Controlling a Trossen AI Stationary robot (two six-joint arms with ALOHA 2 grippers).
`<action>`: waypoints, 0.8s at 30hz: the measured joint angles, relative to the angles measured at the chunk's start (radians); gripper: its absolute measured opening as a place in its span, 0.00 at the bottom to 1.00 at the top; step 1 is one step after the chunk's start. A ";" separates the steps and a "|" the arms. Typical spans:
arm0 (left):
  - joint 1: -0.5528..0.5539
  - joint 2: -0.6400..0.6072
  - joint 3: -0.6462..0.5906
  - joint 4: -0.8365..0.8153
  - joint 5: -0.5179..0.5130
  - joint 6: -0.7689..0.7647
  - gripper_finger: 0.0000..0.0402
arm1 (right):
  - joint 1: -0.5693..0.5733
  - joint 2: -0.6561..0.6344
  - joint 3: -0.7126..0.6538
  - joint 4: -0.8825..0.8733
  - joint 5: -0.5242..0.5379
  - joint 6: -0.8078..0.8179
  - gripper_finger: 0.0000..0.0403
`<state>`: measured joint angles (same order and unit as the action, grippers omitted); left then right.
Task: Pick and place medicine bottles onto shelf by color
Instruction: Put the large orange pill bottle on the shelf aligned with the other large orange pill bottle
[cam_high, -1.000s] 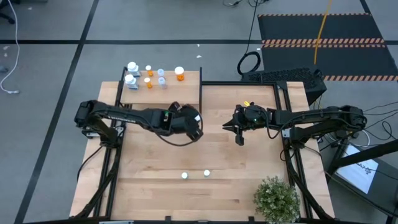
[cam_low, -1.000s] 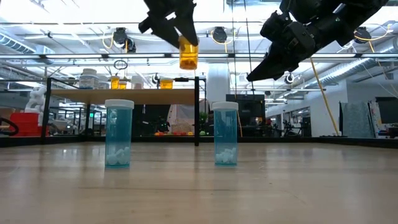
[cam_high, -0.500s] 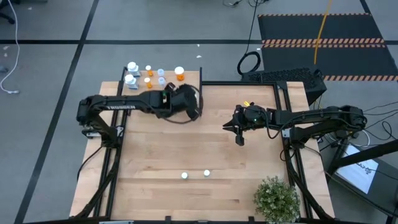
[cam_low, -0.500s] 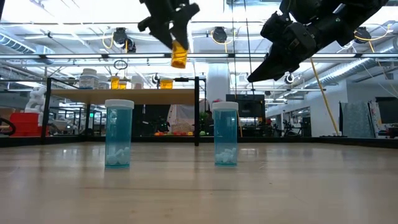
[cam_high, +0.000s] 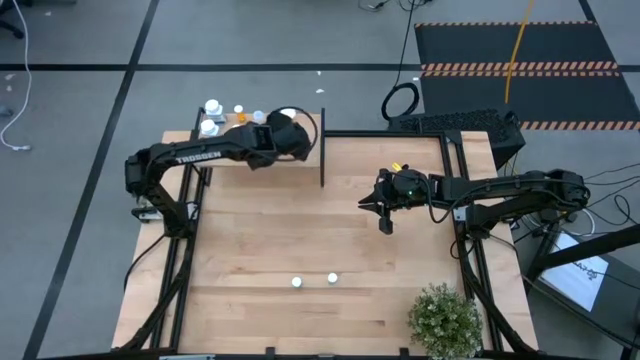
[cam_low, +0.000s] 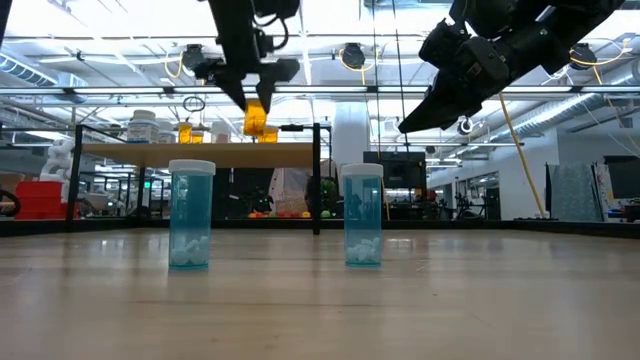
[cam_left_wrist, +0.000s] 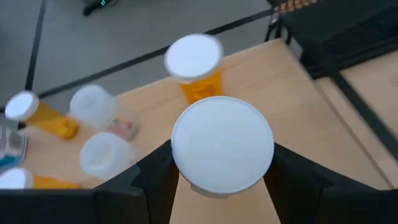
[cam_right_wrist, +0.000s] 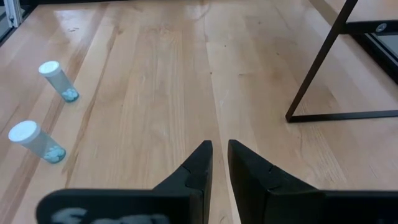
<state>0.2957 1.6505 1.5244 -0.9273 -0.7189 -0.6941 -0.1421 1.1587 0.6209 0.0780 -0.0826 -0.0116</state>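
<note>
My left gripper (cam_high: 285, 135) is over the shelf (cam_high: 232, 152), shut on an orange bottle with a white cap (cam_low: 255, 119). Several white, orange and clear bottles stand on the shelf's far part (cam_high: 240, 112); another orange one (cam_left_wrist: 194, 67) stands just beyond the held one. Two bluish-clear bottles (cam_high: 297, 282) (cam_high: 333, 279) stand upright on the table near its front edge. My right gripper (cam_high: 385, 224) hangs shut and empty above the table's right middle, and its own view (cam_right_wrist: 219, 163) shows its fingers. My left gripper pinches the orange bottle between its two fingers (cam_left_wrist: 155, 177), on opposite sides just under the white cap (cam_left_wrist: 222, 146). The fingers come from above, pointing down. The bottle hangs upright below them, its orange body (cam_low: 255, 122) clear of the shelf.
The shelf's black upright panel (cam_high: 322, 150) stands at its right end, and its black frame leg (cam_right_wrist: 320, 71) reaches the table. A green potted plant (cam_high: 445, 320) sits at the table's near right corner. Bare tabletop (cam_high: 300, 225) lies between the arms.
My left gripper has carried the orange bottle from above the table's middle toward the far edge and a little left, to over the shelf. It has stayed shut on the bottle, which stays upright and clear.
</note>
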 joint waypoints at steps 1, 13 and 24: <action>0.007 0.000 -0.013 0.009 0.000 -0.016 0.53 | 0.000 0.000 0.000 0.000 0.000 0.000 0.12; 0.018 0.000 -0.057 0.066 0.003 -0.052 0.53 | 0.000 0.000 0.000 0.000 0.000 0.000 0.12; 0.031 0.027 -0.057 0.073 0.003 -0.048 0.53 | 0.000 0.000 0.000 -0.006 0.000 0.000 0.12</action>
<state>0.3271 1.6773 1.4670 -0.8542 -0.7161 -0.7422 -0.1417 1.1587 0.6209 0.0718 -0.0826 -0.0120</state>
